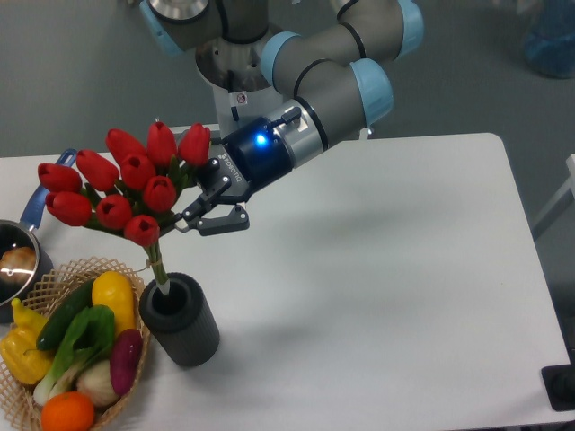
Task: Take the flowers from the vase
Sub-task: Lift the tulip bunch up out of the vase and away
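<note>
Gripping the flowers (121,184) at the stems just under the buds, with the gripper (199,214) clenched on the bunch from its right side and a blue light lit on the wrist. Held above the vase (180,321), red buds tilted up and to the left, spreading wider than the vase mouth; lowest green stem tip reaching down to the rim, though whether inside the opening or only touching could not be told. Stood upright near the front-left corner of the desk (386,269), dark grey and ribbed, just beside the wicker basket (36,400). Filled with a yellow pepper (22,350), a cucumber (63,319), a yellow fruit (113,301), an orange (67,411) and other vegetables, at the front-left edge. Sat behind the basket at the left edge, a saucepan (18,260) with a blue handle pointing toward the rear, partly hidden by the buds. Reached in from the rear, the grey arm (323,90) with pale blue joint caps.
</note>
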Robot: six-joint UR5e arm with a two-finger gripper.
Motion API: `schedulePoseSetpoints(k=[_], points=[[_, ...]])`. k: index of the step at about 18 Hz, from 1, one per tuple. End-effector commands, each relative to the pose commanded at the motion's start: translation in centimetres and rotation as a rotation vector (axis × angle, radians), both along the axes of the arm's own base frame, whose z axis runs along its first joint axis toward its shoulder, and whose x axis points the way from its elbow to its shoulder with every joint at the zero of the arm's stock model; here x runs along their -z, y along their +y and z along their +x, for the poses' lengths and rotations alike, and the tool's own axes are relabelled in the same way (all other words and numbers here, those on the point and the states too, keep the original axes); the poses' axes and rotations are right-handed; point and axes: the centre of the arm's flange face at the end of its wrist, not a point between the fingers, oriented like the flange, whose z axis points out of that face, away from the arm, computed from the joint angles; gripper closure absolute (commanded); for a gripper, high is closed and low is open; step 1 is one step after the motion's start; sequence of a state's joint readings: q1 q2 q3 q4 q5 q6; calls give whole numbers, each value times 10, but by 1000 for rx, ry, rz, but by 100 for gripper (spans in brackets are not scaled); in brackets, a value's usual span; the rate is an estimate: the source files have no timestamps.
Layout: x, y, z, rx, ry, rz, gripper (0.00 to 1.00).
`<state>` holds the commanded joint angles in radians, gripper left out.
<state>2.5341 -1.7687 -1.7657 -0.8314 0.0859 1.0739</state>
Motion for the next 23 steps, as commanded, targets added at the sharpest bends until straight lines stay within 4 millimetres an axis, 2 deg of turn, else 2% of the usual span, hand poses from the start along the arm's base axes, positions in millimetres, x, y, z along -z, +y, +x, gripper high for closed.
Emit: schedulePoseSetpoints(k=[3, 6, 9, 14, 19, 23], points=[[-12, 3, -6, -5, -16, -9, 58], [-14, 1, -9, -11, -15, -8, 58], [-12, -6, -22, -35, -15, -10, 60], [-9, -28, -54, -108, -5, -29, 60], [-8, -58, -103, -233, 66, -103, 59], [-7, -63, -134, -298, 135, -170, 59]])
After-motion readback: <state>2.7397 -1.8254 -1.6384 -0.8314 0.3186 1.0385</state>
